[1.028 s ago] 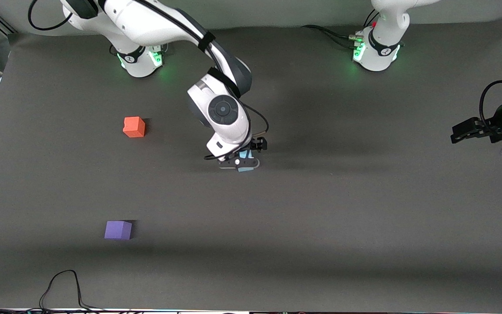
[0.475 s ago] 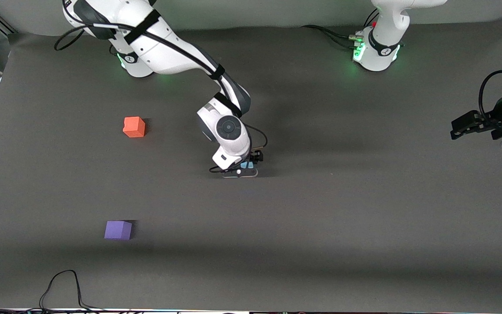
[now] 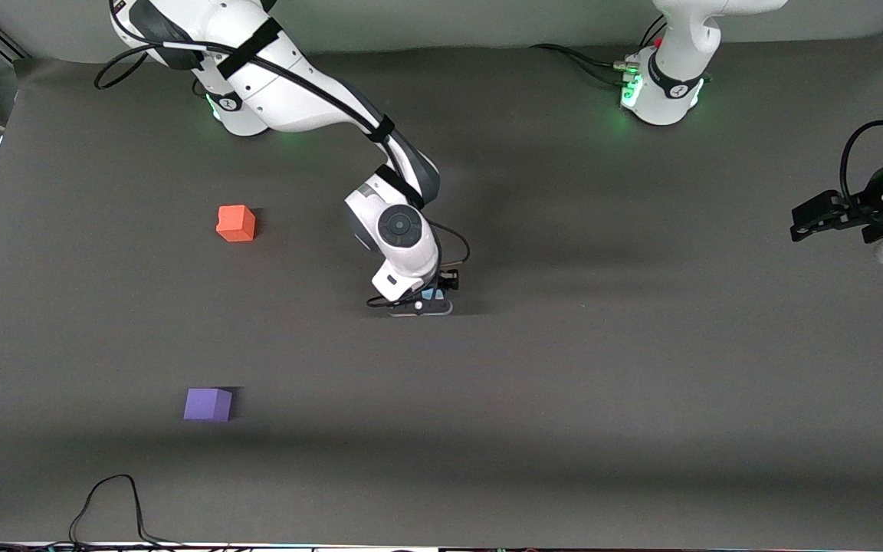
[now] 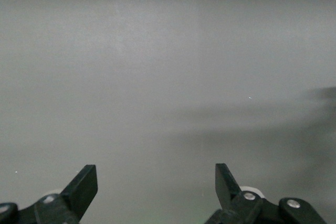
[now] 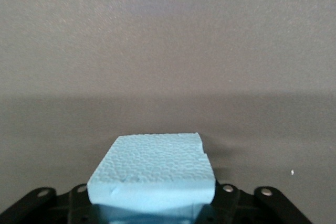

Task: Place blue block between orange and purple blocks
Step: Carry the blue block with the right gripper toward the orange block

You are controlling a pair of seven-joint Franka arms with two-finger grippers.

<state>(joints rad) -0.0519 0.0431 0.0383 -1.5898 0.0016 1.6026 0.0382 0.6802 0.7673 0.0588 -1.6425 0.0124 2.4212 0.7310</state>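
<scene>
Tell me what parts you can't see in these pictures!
- Front view: the blue block is mostly hidden under the right arm's wrist; only a sliver shows.
- Right wrist view: the right gripper is cut off by the picture's edge, but it can be seen closing on the blue block between its fingers.
- Wrist views: the orange block and purple block are out of frame.
- Left wrist view: the left gripper shows only its open fingers.
</scene>
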